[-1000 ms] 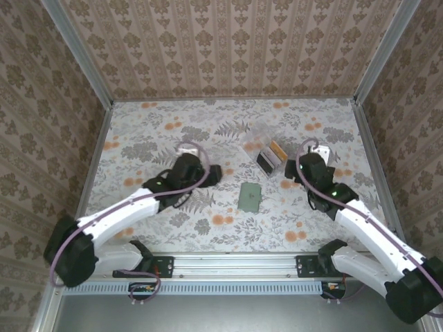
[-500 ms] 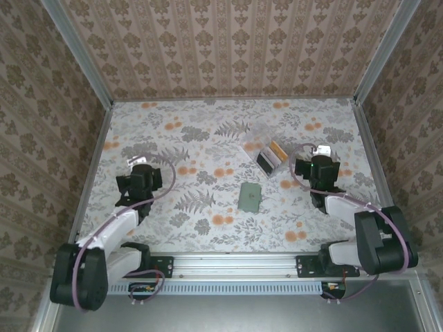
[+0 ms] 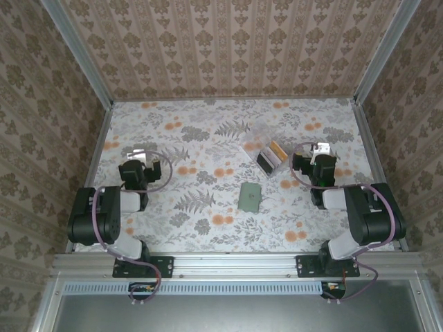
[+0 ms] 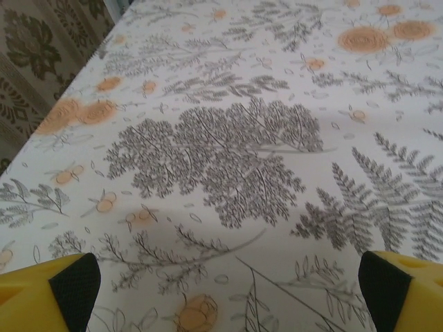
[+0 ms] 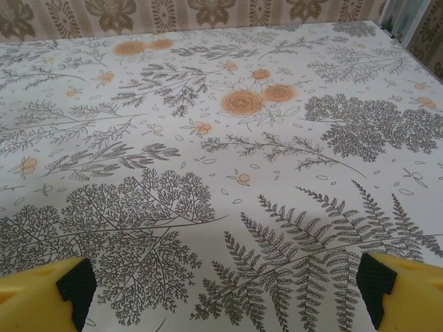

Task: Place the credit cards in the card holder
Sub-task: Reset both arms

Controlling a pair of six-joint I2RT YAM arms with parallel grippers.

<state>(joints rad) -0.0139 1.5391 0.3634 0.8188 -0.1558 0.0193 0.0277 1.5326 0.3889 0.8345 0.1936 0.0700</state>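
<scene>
Middle of the worktop: the card holder (image 3: 250, 198) lies flat and closed, a sage-green rectangle with a matt face. It is slightly tilted, between the two arms and apart from both.
Credit cards: a short row (image 3: 271, 157) stands on edge just beyond the card holder and a little to its right. They are thin, stiff rectangles, with a dark one at the near end, pale ones in the middle and an orange-tan one at the far end (any print on them is too small to read).
Clear box: see-through plastic (image 3: 255, 146) sits around the cards, its walls faint against the pattern and hard to trace.
Worktop: the surface (image 3: 208, 131) is a pale, smooth sheet printed with grey ferns, leafy sprays and orange blooms.
Left hand: it sits at the left side of the worktop (image 3: 144, 159), well apart from the card holder. The left wrist view (image 4: 228, 297) shows the jaws spread wide with nothing between them. Its fingers (image 4: 34, 294) are yellow plastic with black dimpled pads, low over a grey leaf print.
Right hand: it sits at the right side (image 3: 315, 153), near the cards but not touching them. The right wrist view (image 5: 225, 294) shows the jaws wide and empty, with the same yellow fingers (image 5: 31, 294) above fern fronds.
Walls: beige wallpaper (image 3: 228, 48) with stripes and damask motifs lines the sides.
Near edge: a ribbed metal rail (image 3: 228, 263) carries both arm bases.
</scene>
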